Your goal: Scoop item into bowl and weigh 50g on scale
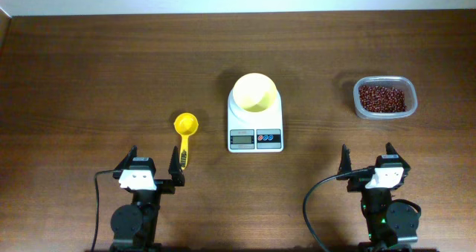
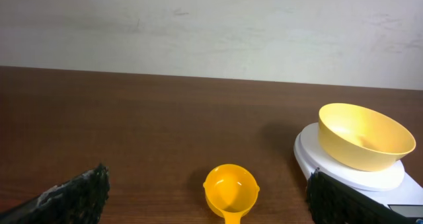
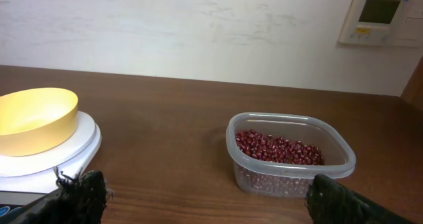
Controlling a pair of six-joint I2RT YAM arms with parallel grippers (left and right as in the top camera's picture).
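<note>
The pale-yellow bowl [image 1: 255, 92] stands empty on the white scale [image 1: 255, 136] at the table's middle; both also show in the left wrist view, bowl [image 2: 365, 137] on scale [image 2: 310, 151], and in the right wrist view, bowl [image 3: 33, 118] on scale [image 3: 82, 145]. The reddish-brown beans [image 1: 382, 98] fill a clear container [image 1: 361, 103] at the right, seen close in the right wrist view as beans [image 3: 277, 148]. A yellow scoop [image 1: 185, 133] lies left of the scale, its cup ahead of my left gripper [image 2: 206, 196]. My left gripper [image 1: 155, 160] and right gripper [image 1: 366, 157] are open and empty near the front edge.
The clear container [image 3: 291, 178] sits right of the scale with bare wood between them. A pale wall runs behind the table, with a wall panel [image 3: 383, 16] at the upper right. Cables trail from both grippers.
</note>
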